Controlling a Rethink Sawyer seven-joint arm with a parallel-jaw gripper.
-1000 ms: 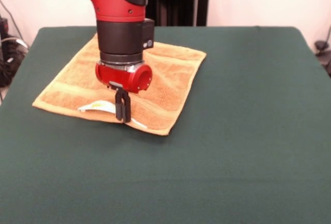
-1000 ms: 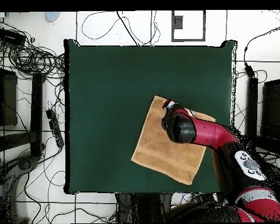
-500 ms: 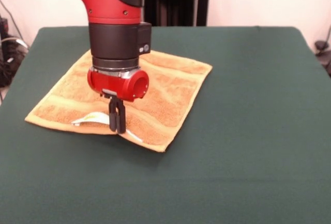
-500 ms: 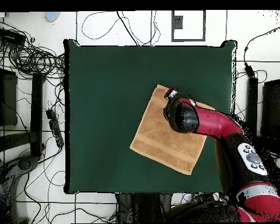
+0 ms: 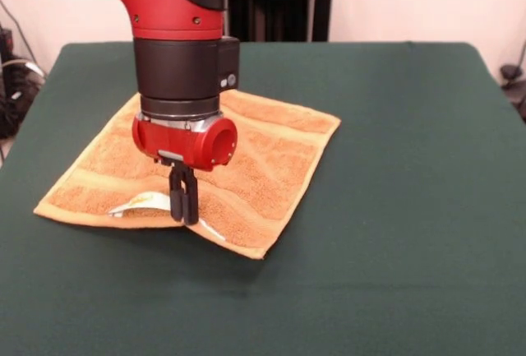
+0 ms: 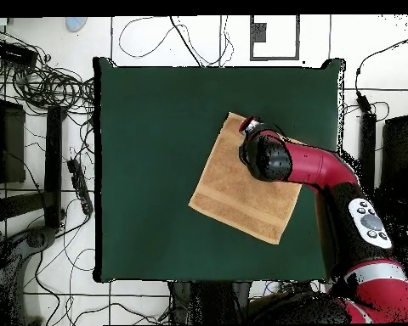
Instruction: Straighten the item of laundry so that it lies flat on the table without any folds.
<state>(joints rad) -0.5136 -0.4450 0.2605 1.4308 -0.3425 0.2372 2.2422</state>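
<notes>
The towel [image 5: 205, 167] lay spread on the green table [image 5: 394, 208], toward the left half of the top in the front view, with its corners pointing outward like a diamond. To the left of the pincer [image 5: 183, 208], the towel's left corner rested flat on the table. A white label [image 5: 140, 202] lay just beside the pincer on that side, at the near edge of the cloth.

The pincer pointed down at a slant at the near edge. Its two fingers [image 5: 175, 196] stood pressed close together, with no gap showing, and appeared to pinch the towel's edge. At that point the hem rose slightly off the table, which suggests the cloth was gripped in order to be pulled or dragged taut.

To the right of the pincer, the near corner and the right corner lay flat, and pale bands ran across the pile. No fold was visible.

In the overhead view the arm [image 6: 318, 170] covered one corner of the towel [image 6: 241, 191], so that part cannot be judged. The task appeared nearly complete.
</notes>
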